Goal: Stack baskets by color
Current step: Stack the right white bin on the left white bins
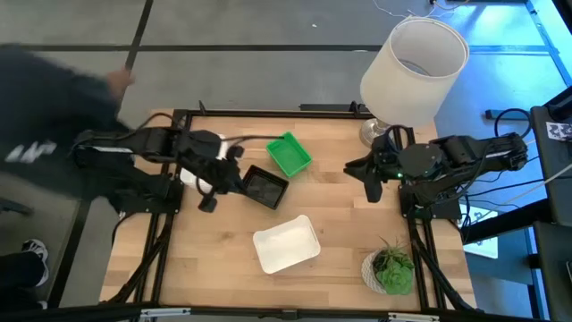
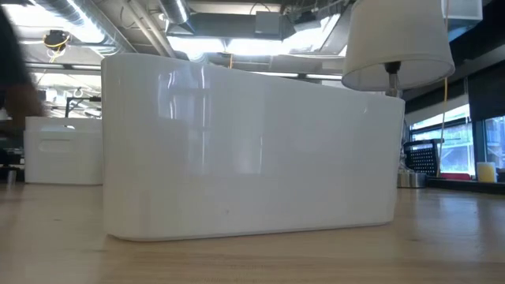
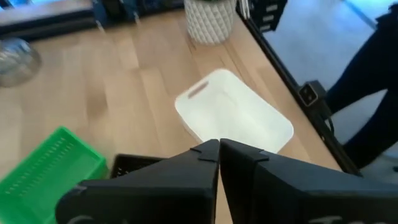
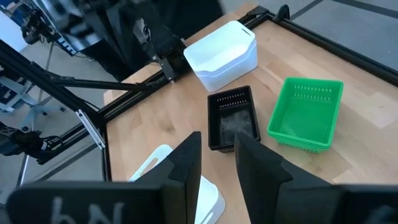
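On the wooden table lie a green basket [image 1: 289, 154], a black mesh basket [image 1: 265, 186] and a white basket [image 1: 286, 243]. That white basket fills the low view [image 2: 252, 150]. A second white basket [image 4: 224, 53] sits under the left arm. All of them rest on their bottoms, apart from each other. My left gripper [image 3: 219, 155] hangs shut and empty above the black basket's left edge [image 1: 231, 179]. My right gripper [image 4: 217, 155] is open and empty, raised at the table's right side [image 1: 365, 179], facing the black basket [image 4: 233, 118].
A big white lampshade [image 1: 414, 70] stands at the far right corner. A small green plant in a white pot [image 1: 391, 268] sits at the near right. A person's dark sleeve [image 1: 45, 116] reaches in at the far left, beyond the left arm.
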Controlling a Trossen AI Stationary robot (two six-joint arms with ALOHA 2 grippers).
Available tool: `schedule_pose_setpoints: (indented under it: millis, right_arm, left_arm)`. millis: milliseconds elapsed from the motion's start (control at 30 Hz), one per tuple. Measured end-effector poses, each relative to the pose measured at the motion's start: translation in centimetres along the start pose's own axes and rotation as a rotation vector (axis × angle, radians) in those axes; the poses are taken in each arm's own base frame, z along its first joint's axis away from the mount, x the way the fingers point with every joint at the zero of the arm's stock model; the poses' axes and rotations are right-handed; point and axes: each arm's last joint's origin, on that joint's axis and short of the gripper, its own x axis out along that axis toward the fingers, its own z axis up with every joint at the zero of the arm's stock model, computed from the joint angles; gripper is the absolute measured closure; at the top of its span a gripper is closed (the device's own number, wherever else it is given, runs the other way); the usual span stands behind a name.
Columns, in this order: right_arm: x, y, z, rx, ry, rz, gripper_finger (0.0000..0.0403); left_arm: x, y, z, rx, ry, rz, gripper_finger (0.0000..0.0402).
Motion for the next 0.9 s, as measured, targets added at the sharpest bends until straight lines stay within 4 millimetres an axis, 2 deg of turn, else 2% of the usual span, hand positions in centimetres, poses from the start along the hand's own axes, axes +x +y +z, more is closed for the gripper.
schedule_pose_setpoints:
  millis: [200, 433, 633, 900]
  right_arm:
    - [-0.2, 0.0, -0.1, -0.007, 0.025, 0.026, 0.0307]
    - [-0.2, 0.0, -0.1, -0.012, 0.032, 0.033, 0.0307]
    - [-0.2, 0.0, -0.1, -0.004, 0.043, 0.046, 0.0307]
    - [-0.2, 0.0, -0.1, -0.022, 0.044, 0.048, 0.0307]
  left_arm:
    - [1.9, -0.2, -0.3, -0.129, 0.085, 0.009, 0.0369]
    - [3.4, -0.1, -0.6, -0.125, 0.135, -0.018, 0.0334]
    - [4.6, -0.5, -1.8, 0.047, 0.278, -0.081, 0.0331]
    - [8.1, -2.4, -1.9, 0.419, 0.312, -0.209, 0.0330]
